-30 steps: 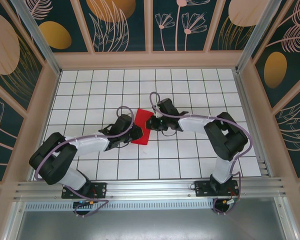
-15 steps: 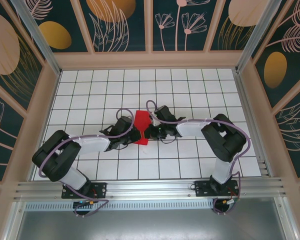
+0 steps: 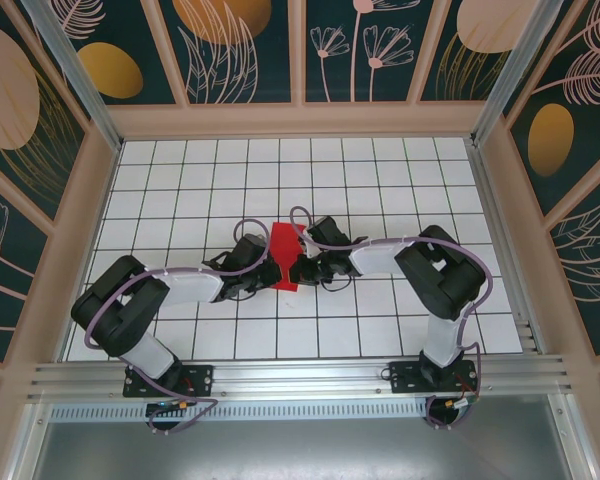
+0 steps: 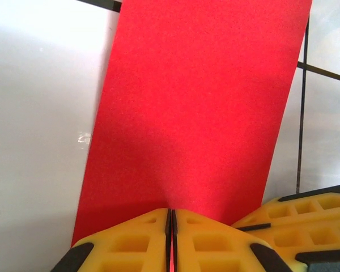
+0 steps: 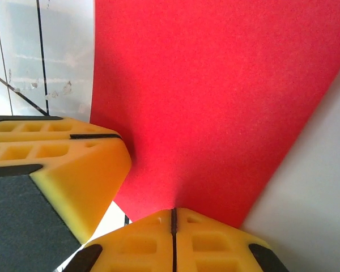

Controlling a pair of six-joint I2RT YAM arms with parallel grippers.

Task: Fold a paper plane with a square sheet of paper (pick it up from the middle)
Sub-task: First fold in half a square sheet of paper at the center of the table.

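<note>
The square sheet of paper (image 3: 285, 243) is bright red and sits at the table's middle, looking like a narrow strip between the two grippers. My left gripper (image 3: 275, 270) comes in from the left and is shut on its near edge. In the left wrist view a red sliver shows between the shut pads (image 4: 171, 226), and the paper (image 4: 198, 102) stretches away. My right gripper (image 3: 298, 268) comes in from the right, right beside the left one. Its jaws (image 5: 174, 224) are shut at the edge of the paper (image 5: 215, 96), and the left gripper's yellow fingers (image 5: 56, 164) sit close by.
A white grid-tiled table (image 3: 380, 170) spreads round the paper, walled by wooden panels (image 3: 300, 118) at the back and sides. A metal rail (image 3: 300, 375) runs along the near edge by the arm bases. The right gripper's fingers (image 4: 306, 215) crowd the left wrist view's lower right.
The right gripper has slid toward the paper's near end, beside the left gripper. Both have closed, and the paper now looks narrower from above.
</note>
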